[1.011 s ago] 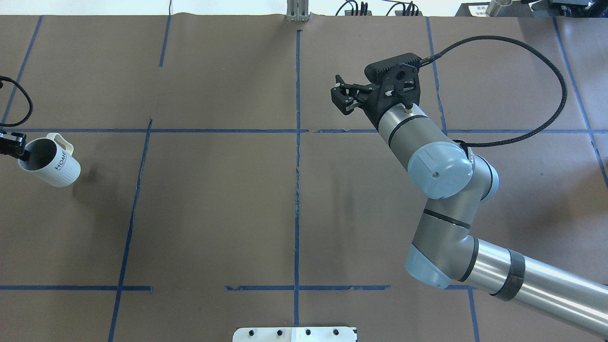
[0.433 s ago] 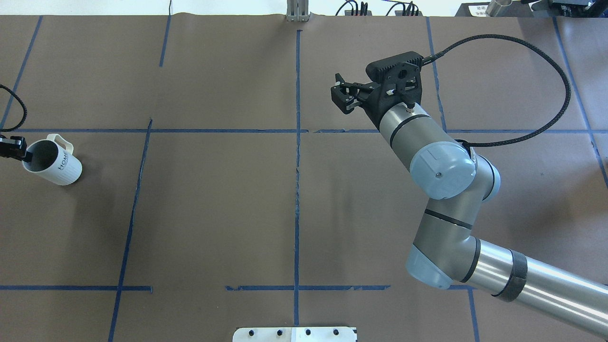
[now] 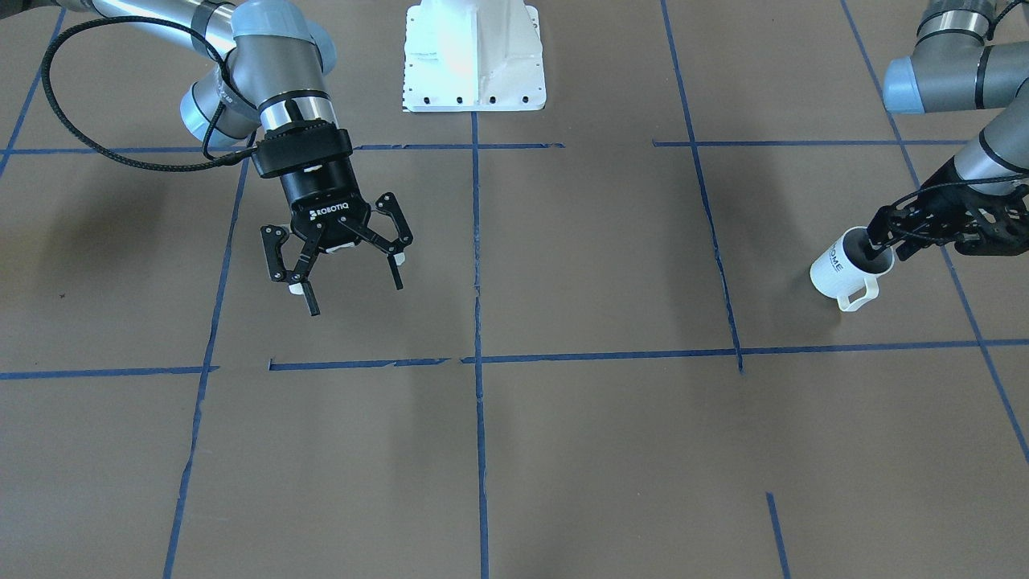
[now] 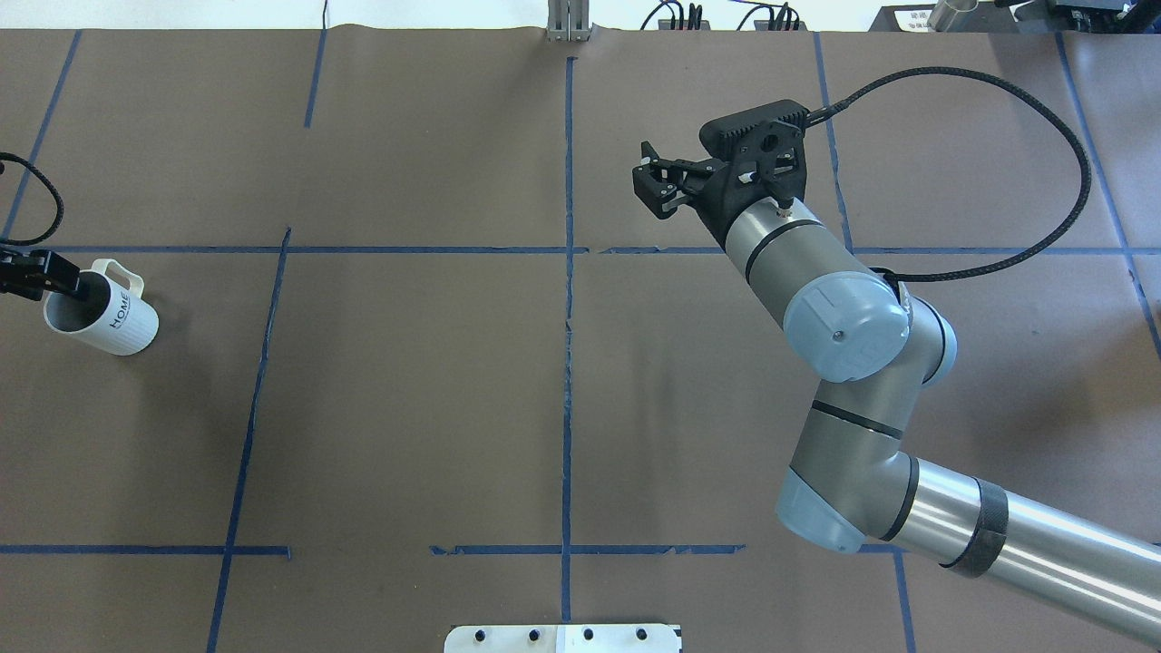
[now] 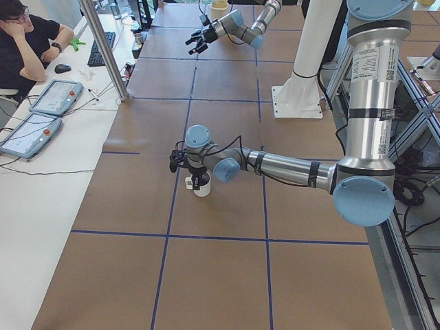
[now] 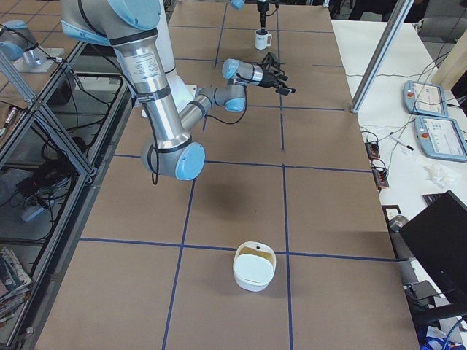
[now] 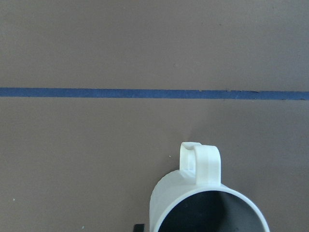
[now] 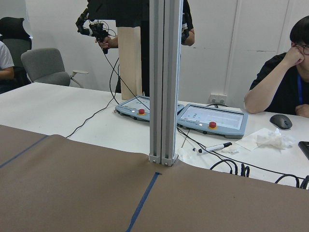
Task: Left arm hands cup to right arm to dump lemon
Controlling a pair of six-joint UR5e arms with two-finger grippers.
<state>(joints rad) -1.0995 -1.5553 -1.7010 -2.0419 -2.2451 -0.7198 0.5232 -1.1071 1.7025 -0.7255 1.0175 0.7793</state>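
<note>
Seen from overhead, at the bench's [image 4: 408, 426] 9 o'clock edge you have the small white ribbed mug lettered "HOME" [image 4: 116, 319]. It is upright, its mouth facing up and its squarish loop handle toward 1 o'clock. The thick silver-grey left arm [image 5: 289, 165] is opening its jaws at the mug's rim, one finger dipping inside the greyish interior and the other outside the wall. You cannot make out what lies inside. Past the blue tape line [image 4: 567, 363] down the bench's middle, at about 1 o'clock, the silver-grey right arm with light-blue caps [image 4: 843, 326] holds its "ROBOTIQ"-lettered end above the brown paper. It points toward 10 o'clock with its jaws spread wide and nothing between them, well apart from the mug. Farther right, seen from the right-end and left-end cameras, a white rounded bowl [image 6: 252, 282] sits on the bench.
</note>
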